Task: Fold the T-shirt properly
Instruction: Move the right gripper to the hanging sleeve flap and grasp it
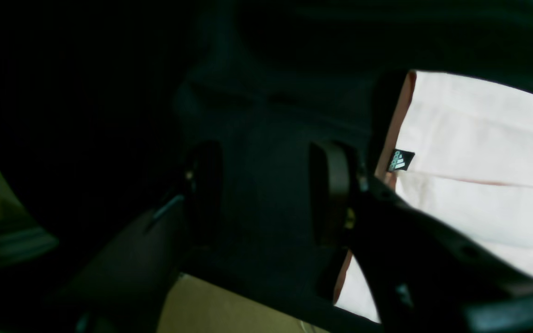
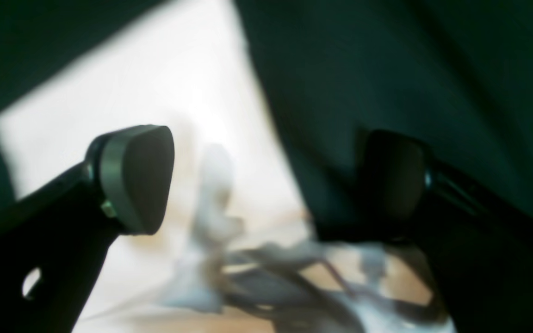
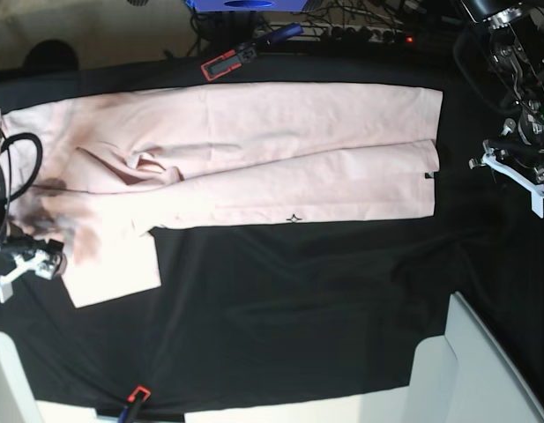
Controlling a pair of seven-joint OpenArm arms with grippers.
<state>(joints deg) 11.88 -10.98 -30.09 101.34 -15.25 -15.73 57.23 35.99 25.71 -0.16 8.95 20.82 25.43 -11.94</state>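
The T-shirt (image 3: 254, 154) lies half-folded on the black cloth (image 3: 280, 300), a small black Adidas tag (image 1: 400, 160) at its hem. Right gripper (image 2: 266, 185) spread wide, empty; left gripper (image 1: 266, 194) looks parted over bare cloth, though it's dark there.

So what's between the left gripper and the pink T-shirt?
Only bare black table cloth lies between the left gripper and the T-shirt, as the base view shows.

You have open black table cloth (image 3: 280, 308) below the T-shirt (image 3: 254, 150); cables (image 3: 360, 26) and a white box (image 3: 470, 370) crowd the edges.
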